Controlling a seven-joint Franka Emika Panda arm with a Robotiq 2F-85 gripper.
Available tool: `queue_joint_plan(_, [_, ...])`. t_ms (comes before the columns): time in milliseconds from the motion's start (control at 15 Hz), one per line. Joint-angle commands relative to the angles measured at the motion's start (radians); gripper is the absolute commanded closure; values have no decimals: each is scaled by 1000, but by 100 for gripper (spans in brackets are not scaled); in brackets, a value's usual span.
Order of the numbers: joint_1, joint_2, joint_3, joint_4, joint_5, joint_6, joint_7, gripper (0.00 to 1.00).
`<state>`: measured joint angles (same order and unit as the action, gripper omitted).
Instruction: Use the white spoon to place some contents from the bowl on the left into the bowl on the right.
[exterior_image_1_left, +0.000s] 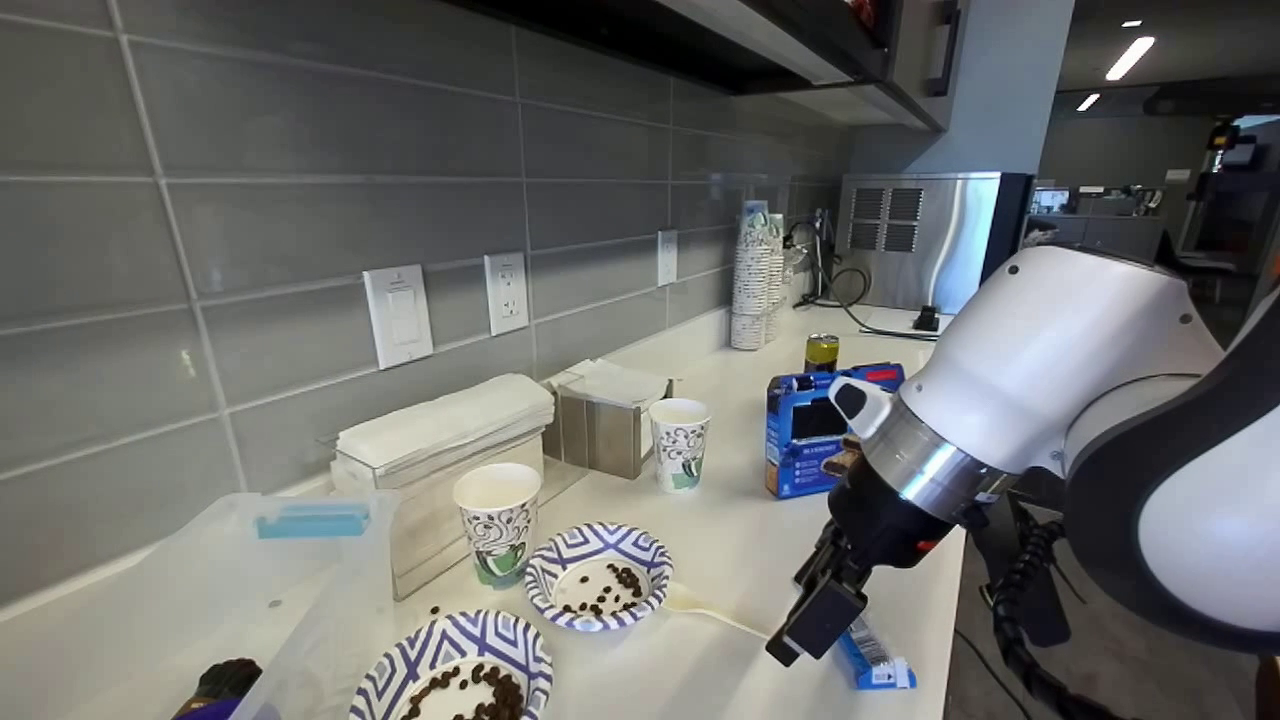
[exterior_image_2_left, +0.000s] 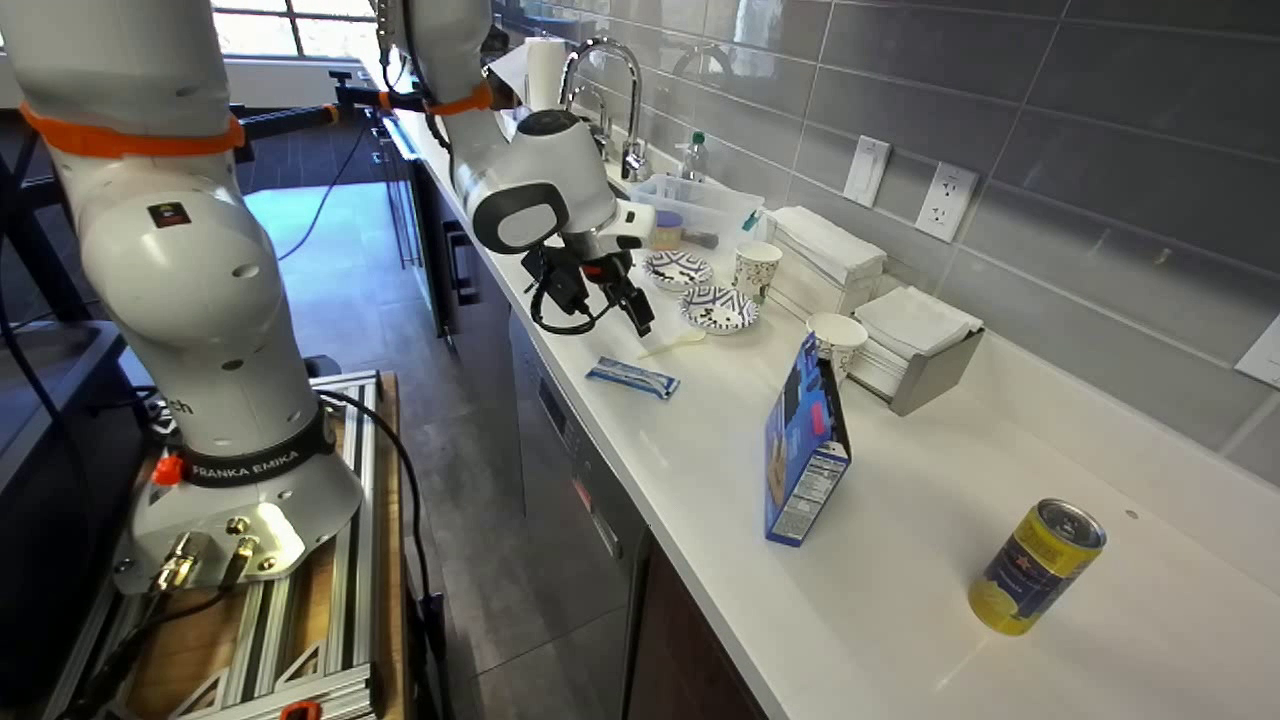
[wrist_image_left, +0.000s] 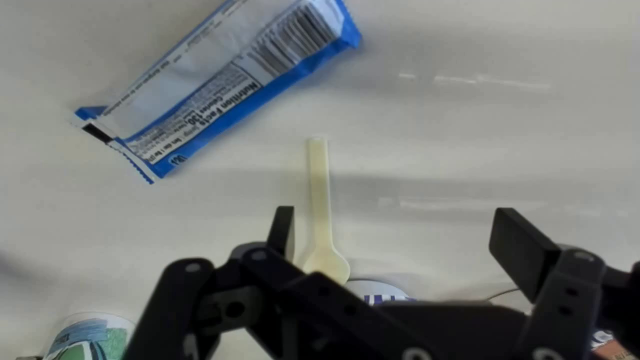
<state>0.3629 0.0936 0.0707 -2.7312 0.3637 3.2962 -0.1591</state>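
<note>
spread claw (wrist_image_left: 392, 227), white spoon (wrist_image_left: 320, 200) on counter (wrist_image_left: 425, 130)

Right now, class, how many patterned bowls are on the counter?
2: in both exterior views, one bowl lies nearer the white spoon, the other bowl nearer the clear plastic bin.

A black band (exterior_image_2_left: 258, 462) reads "FRANKA EMIKA"; the blue box (exterior_image_1_left: 800, 455) shows "BLUEBERRY"; the blue-edged wrapper (wrist_image_left: 217, 90) carries "Nutrition Facts" and "Calories 130" (both upside down in the wrist view).
</note>
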Motion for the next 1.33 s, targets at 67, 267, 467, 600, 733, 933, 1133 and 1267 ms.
queue_joint_plan(67, [-62, 84, 27, 31, -114, 112, 64, 0])
queue_joint_plan(267, [-106, 143, 38, 40, -201, 187, 91, 0])
queue_joint_plan(467, [-144, 199, 34, 41, -271, 266, 101, 0])
queue_joint_plan(600, [-174, 238, 38, 47, -312, 328, 115, 0])
queue_joint_plan(733, [-201, 269, 41, 54, -350, 372, 131, 0])
queue_joint_plan(933, [-243, 310, 59, 68, -410, 423, 162, 12])
queue_joint_plan(1133, [-269, 346, 69, 84, -458, 460, 173, 23])
queue_joint_plan(1267, [-275, 362, 67, 94, -473, 477, 164, 28])
